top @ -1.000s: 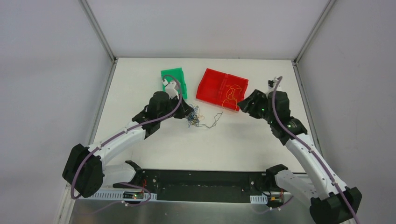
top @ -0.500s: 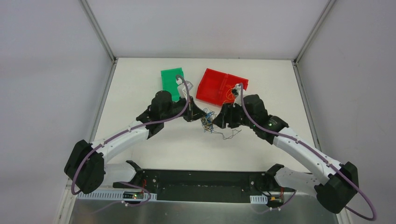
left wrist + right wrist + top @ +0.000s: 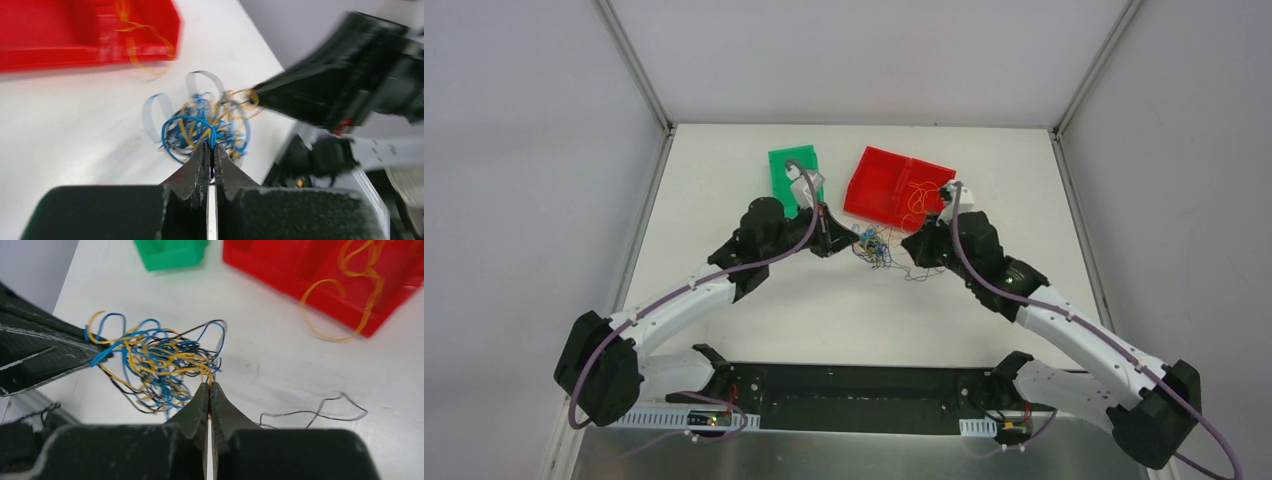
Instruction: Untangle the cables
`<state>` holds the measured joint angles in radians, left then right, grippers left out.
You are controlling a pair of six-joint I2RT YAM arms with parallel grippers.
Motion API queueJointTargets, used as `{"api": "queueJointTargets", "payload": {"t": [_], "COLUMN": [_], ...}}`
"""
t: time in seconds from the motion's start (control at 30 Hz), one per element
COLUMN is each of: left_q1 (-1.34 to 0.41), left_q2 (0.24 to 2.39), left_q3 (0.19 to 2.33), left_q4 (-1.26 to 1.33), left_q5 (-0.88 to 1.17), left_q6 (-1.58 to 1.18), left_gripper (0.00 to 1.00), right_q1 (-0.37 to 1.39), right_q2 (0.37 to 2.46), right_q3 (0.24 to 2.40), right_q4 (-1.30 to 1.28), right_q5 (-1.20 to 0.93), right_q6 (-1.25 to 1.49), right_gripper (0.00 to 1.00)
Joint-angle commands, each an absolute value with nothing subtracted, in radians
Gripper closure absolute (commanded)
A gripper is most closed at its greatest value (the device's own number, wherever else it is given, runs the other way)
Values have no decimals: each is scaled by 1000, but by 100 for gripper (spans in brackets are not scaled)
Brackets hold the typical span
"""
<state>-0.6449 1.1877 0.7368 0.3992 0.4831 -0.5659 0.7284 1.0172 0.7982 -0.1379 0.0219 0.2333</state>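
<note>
Two arms reach in from the near edge of the bench (image 3: 824, 310), elbows splayed outward and wrists angled toward each other, so that the fingertips almost meet about midway across, nearer the far edge. The left gripper (image 3: 210, 146) is pinched tight on blue strands at one end of the cables (image 3: 155, 360), and the right gripper (image 3: 209, 385) is clamped on yellow ones at the other end. Between them the knot of blue, yellow and black wire is drawn out with its long axis roughly parallel to the far edge; it seems raised a little off the surface, though blur makes that uncertain. A loose dark strand (image 3: 320, 412) lies flat beside the right gripper. Behind the knot sits a red tray (image 3: 874, 185) holding yellow strands (image 3: 921, 197), with a green tray (image 3: 786, 160) to its left
</note>
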Motion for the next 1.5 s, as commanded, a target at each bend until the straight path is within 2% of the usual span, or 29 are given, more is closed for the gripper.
{"api": "queueJointTargets", "payload": {"t": [0.0,0.13,0.27,0.4,0.7,0.87,0.93,1.0,1.03,1.07,1.1,1.17,1.27,1.37,1.47], "left_q1": [-576,-521,-518,-518,-518,-518,-518,-519,-519,-520,-520,-550,-635,-659,-665], "left_q2": [1037,899,817,777,681,649,683,727,750,781,815,893,965,1011,1041], "left_q3": [659,584,561,551,546,529,537,532,533,537,552,612,685,693,707], "left_q4": [248,149,74,46,-125,-125,-67,94,166,239,297,321,329,415,481], "left_q5": [60,-190,-343,-384,-638,-659,-589,-393,-268,-131,7,195,323,475,604], "left_q6": [-605,-683,-713,-721,-827,-842,-810,-705,-660,-624,-578,-521,-439,-449,-469], "left_gripper": [100,100,100,100,100,100,100,100,100,100,100,100,100,100,100], "right_q1": [688,596,513,482,469,469,469,470,470,470,470,471,480,517,611], "right_q2": [866,744,644,576,423,401,438,483,505,528,549,593,661,744,811], "right_q3": [735,674,663,646,637,633,644,655,658,663,669,670,669,678,708], "right_q4": [-74,-110,-198,-216,-331,-327,-293,-246,-220,-191,-176,-130,-54,28,35], "right_q5": [413,600,709,732,1006,1000,910,754,653,560,471,280,42,-170,-205], "right_q6": [338,461,564,584,694,683,622,536,486,444,408,345,313,281,214], "right_gripper": [100,100,100,100,100,100,100,97,88,67,52,36,31,37,39]}}
